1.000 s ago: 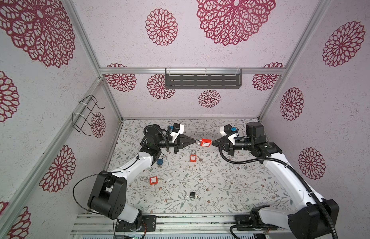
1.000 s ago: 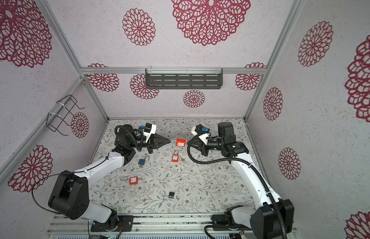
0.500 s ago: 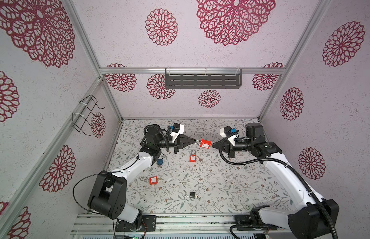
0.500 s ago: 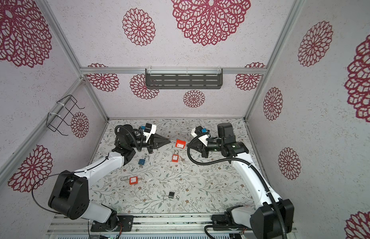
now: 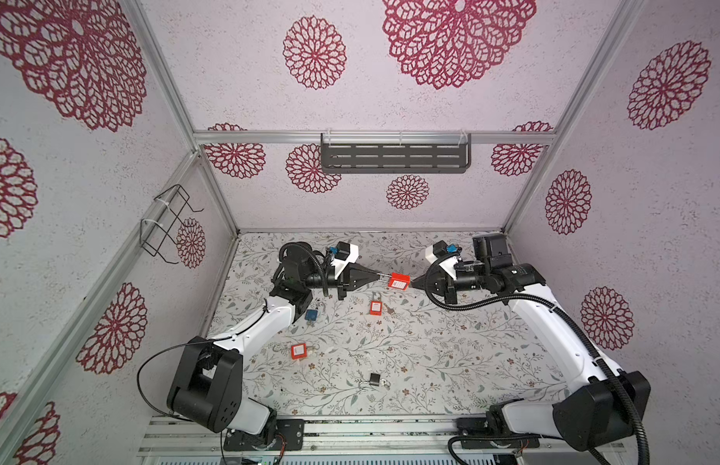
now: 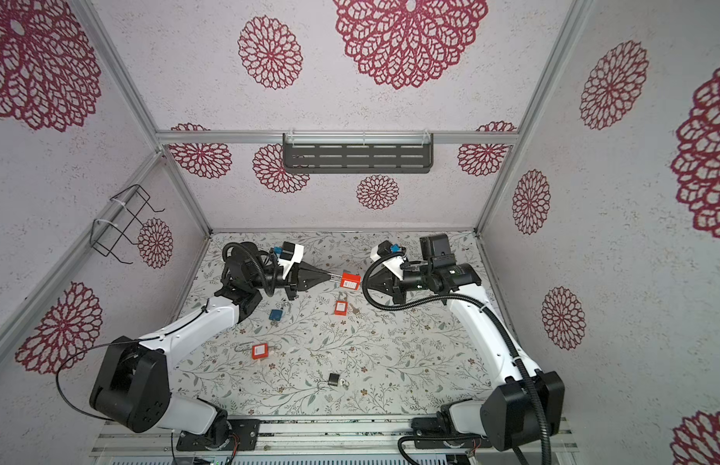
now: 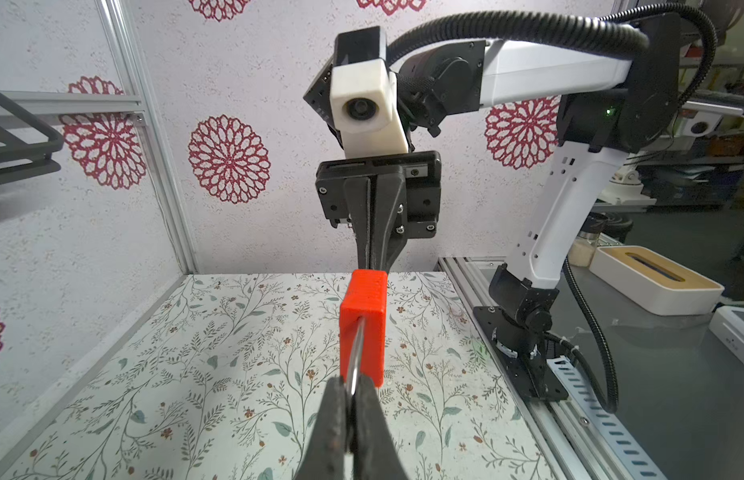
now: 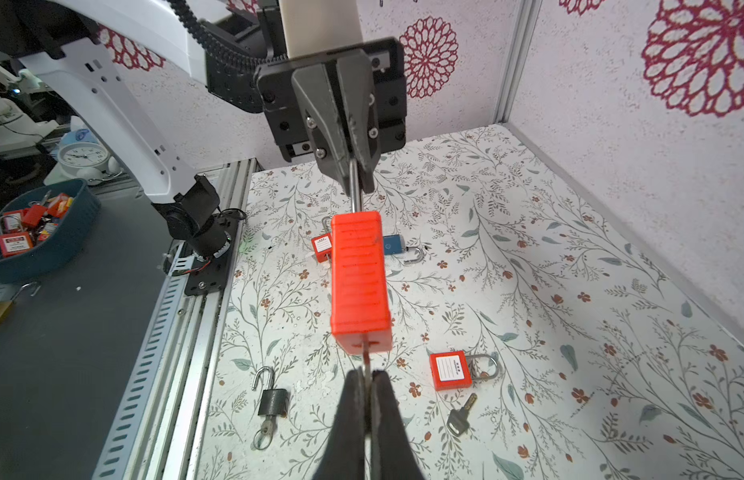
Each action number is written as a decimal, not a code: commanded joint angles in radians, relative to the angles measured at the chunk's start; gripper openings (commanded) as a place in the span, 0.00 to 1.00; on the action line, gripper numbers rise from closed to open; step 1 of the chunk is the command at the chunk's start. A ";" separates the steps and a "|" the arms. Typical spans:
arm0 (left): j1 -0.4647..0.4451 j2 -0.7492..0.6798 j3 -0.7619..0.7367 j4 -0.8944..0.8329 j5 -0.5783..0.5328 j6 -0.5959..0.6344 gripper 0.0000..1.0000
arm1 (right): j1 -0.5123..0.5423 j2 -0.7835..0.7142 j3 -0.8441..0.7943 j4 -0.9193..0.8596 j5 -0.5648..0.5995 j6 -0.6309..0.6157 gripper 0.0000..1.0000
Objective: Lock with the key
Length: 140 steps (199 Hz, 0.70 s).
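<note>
A red padlock (image 5: 399, 280) hangs in mid-air above the floral table, seen in both top views (image 6: 349, 280). My left gripper (image 7: 351, 390) is shut on its steel shackle (image 7: 356, 357). From the opposite side my right gripper (image 8: 367, 382) is shut on the key (image 8: 367, 360), which sticks into the slot in the padlock's bottom end (image 8: 362, 336). In both top views the left gripper (image 5: 379, 276) and the right gripper (image 5: 413, 283) point at each other with the padlock between them.
On the table lie a red padlock (image 5: 375, 308) with a loose key (image 5: 388, 309), a blue padlock (image 5: 311, 315), another red padlock (image 5: 298, 350) and an open black padlock (image 5: 374, 378). A dark shelf (image 5: 395, 158) hangs on the back wall and a wire rack (image 5: 165, 225) on the left wall.
My right gripper's jaws have closed the last bit onto the key. The left gripper and the padlock have stayed in place.
</note>
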 commanded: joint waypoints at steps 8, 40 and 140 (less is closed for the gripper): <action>-0.003 -0.056 0.021 -0.144 0.010 0.139 0.00 | -0.028 0.012 0.039 -0.073 -0.004 -0.029 0.00; -0.001 -0.054 0.019 -0.151 0.008 0.130 0.00 | -0.029 0.005 0.037 -0.070 0.031 -0.053 0.00; 0.013 0.010 0.030 -0.009 0.035 -0.032 0.00 | -0.002 -0.174 -0.180 0.209 0.283 -0.148 0.00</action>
